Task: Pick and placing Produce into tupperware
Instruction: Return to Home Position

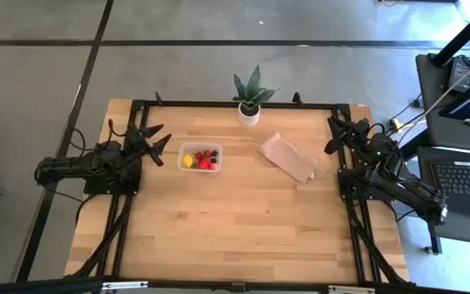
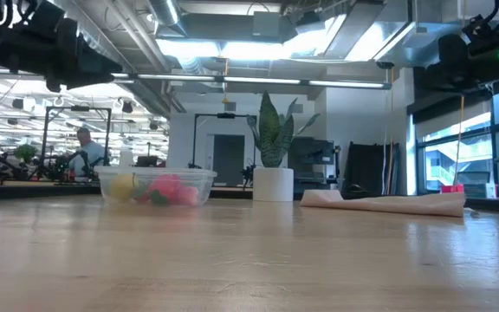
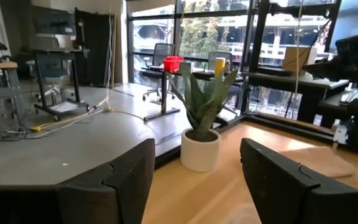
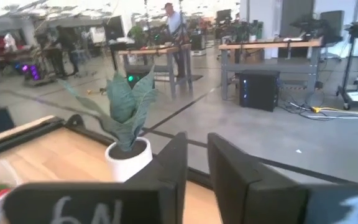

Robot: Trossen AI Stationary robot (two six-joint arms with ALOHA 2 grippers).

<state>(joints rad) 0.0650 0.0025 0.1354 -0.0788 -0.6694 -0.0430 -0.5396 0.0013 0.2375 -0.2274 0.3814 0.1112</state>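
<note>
With the produce (image 1: 201, 159) lying inside the tupperware (image 1: 200, 157) on the table (image 1: 235, 220), placing looks finished: the left gripper (image 1: 157, 141), jaws wide, and right gripper (image 1: 334, 135), jaws narrow, need only stay clear at the edges.

Clear tupperware (image 1: 200, 157) holds red, dark and yellow produce (image 1: 201, 158); pale wood desk (image 1: 235, 220); tan sheet (image 1: 288, 157); green plant (image 1: 251, 90) in white pot.
</note>
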